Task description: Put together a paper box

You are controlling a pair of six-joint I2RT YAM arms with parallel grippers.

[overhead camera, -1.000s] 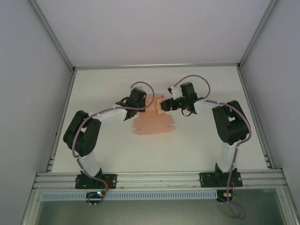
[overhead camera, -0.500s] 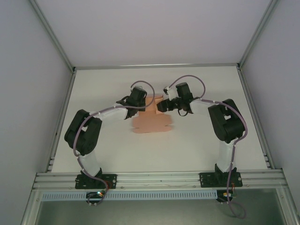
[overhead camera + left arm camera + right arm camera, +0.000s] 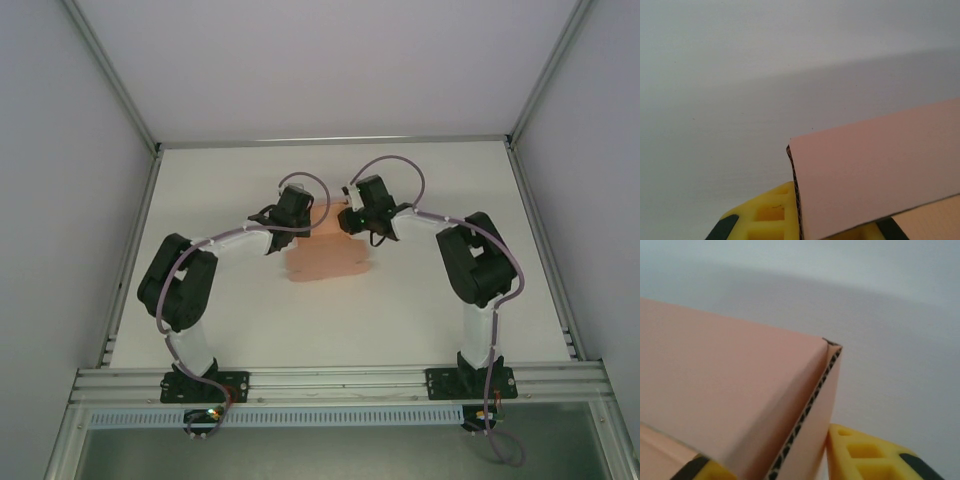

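The paper box is a salmon-pink card sheet lying flat mid-table, its far edge folded up between the two grippers. My left gripper is shut on a raised flap. In the left wrist view that pink panel stands between the yellow fingers, its corrugated edge showing. My right gripper meets the card from the right. In the right wrist view, a doubled-over fold of the card sits between the yellow fingers, which are closing on it.
The white table is walled by pale panels on the left, right and back. An aluminium rail carrying both arm bases runs along the near edge. Both arms reach inward, elbows out to the sides.
My right gripper has moved left towards the left gripper, folding the card's far right part over, and its jaws are closing onto the fold. The left gripper has kept its hold.
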